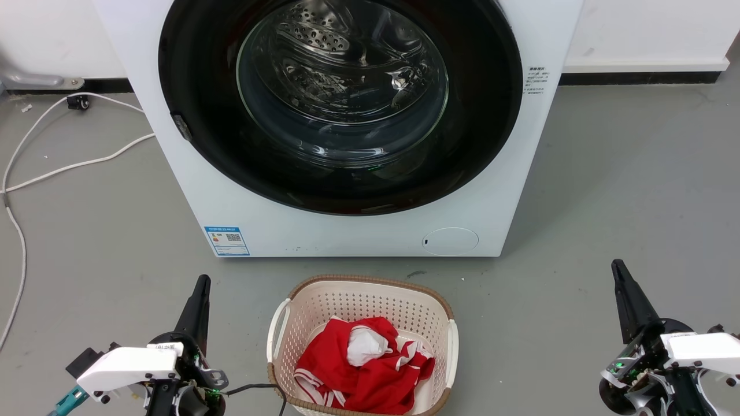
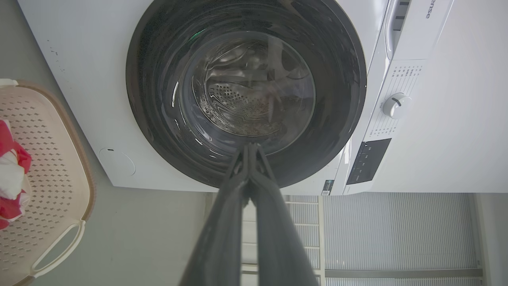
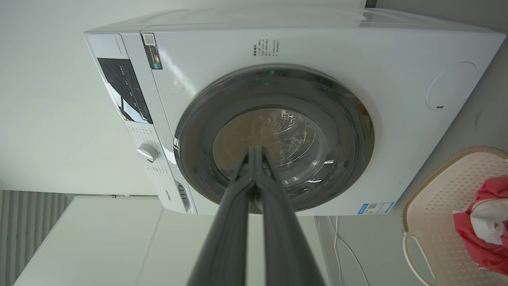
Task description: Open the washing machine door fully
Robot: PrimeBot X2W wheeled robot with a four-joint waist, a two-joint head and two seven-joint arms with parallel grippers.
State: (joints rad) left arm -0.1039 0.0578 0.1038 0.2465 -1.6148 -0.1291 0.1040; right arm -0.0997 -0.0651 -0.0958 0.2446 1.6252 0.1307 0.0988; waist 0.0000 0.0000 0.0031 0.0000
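Note:
The white washing machine [image 1: 324, 231] stands ahead on the floor. Its round glossy black door [image 1: 196, 69] with a clear glass bowl centre lies flat against the front, closed; the steel drum shows through the glass. The same door [image 2: 158, 47] fills the upper left wrist view, and the door [image 3: 198, 119] sits mid-frame in the right wrist view. My left gripper [image 1: 202, 280] is low at the left, shut and empty, well short of the machine. My right gripper [image 1: 617, 266] is low at the right, also shut and empty. Each one's tips [image 2: 251, 146] [image 3: 254, 149] meet.
A cream perforated laundry basket [image 1: 370, 294] holding red and white clothes sits on the floor between my arms, just before the machine. White cables [image 1: 58, 167] trail over the grey floor at the left. A small round white service flap [image 1: 450, 241] is at the machine's lower right.

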